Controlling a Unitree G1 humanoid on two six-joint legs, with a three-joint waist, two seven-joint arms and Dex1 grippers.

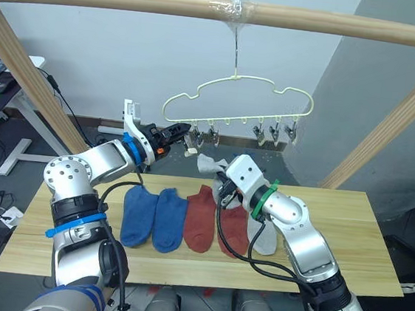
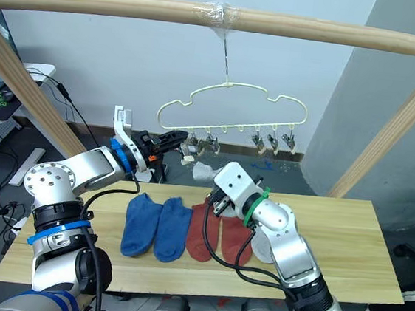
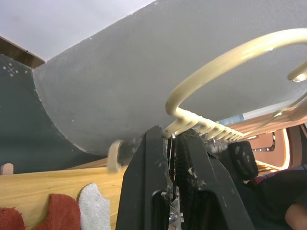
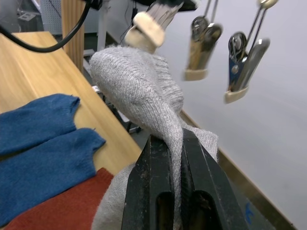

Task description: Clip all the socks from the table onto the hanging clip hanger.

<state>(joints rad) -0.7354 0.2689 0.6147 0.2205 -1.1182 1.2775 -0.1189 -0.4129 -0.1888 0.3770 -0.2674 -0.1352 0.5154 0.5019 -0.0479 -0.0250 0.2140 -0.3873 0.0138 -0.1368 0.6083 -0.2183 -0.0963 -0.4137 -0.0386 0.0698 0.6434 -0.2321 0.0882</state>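
Table (image 1: 347,237): long pale wood top, five socks lying flat along its middle.
Clip hanger (image 1: 237,99): hangs from the pole overhead, clips in a row underneath.
Flat socks: two blue socks (image 1: 153,217), two red socks (image 1: 214,223), one grey sock (image 1: 263,237) at the right end.
Right gripper (image 4: 173,143): fingers pinched tight on the raised grey sock (image 4: 139,91), lifted just under a clip.
Left gripper (image 1: 177,131): up at the hanger's left end, fingers squeezed close on a clip (image 1: 191,138).

Two blue socks (image 2: 157,227), two rust-red socks (image 2: 218,234) on table (image 2: 346,244), clip hanger (image 2: 230,113) overhead
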